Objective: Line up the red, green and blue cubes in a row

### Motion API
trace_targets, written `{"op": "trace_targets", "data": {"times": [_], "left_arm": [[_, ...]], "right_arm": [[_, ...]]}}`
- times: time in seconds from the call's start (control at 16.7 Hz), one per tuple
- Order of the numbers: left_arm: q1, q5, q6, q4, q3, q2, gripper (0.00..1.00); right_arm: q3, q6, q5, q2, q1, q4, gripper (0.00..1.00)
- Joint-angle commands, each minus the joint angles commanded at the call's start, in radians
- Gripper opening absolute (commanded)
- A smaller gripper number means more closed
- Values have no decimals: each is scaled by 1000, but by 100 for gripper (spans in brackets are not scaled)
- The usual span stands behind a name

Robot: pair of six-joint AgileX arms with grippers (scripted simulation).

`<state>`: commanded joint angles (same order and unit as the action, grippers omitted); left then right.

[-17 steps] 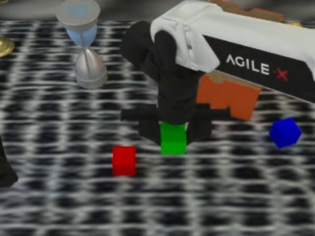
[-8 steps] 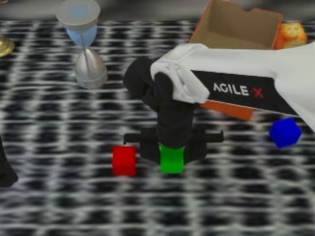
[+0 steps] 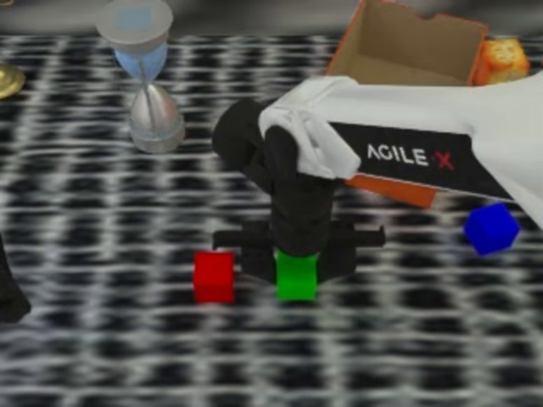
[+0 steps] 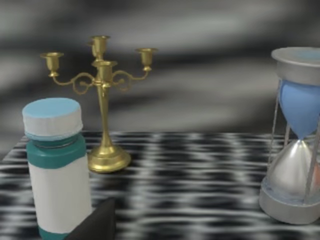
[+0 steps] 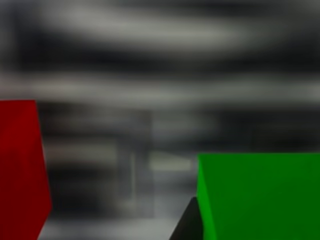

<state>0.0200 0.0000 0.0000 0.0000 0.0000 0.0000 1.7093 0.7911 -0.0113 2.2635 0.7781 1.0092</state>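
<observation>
Right pincer (image 3: pixel 296 273): low at table centre — pinching the green cube (image 3: pixel 296 278).
Red cube (image 3: pixel 214 277): near, at green's 9 o'clock.
Blue cube (image 3: pixel 490 227): well apart, 3 o'clock.
Left arm (image 3: pixel 8 292): parked at left edge.

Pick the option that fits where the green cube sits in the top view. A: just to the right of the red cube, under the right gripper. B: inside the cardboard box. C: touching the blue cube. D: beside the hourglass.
A: the green cube sits a small gap to the right of the red cube, directly below the right gripper, far from the blue cube.
</observation>
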Motion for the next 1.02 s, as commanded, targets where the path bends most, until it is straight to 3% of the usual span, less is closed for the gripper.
{"op": "trace_targets", "data": {"times": [0.48, 1.02], "left_arm": [[0, 0, 0, 0, 0, 0, 100], [0, 0, 0, 0, 0, 0, 100]], "right_arm": [[0, 0, 0, 0, 0, 0, 98], [0, 0, 0, -1, -2, 0, 100]]}}
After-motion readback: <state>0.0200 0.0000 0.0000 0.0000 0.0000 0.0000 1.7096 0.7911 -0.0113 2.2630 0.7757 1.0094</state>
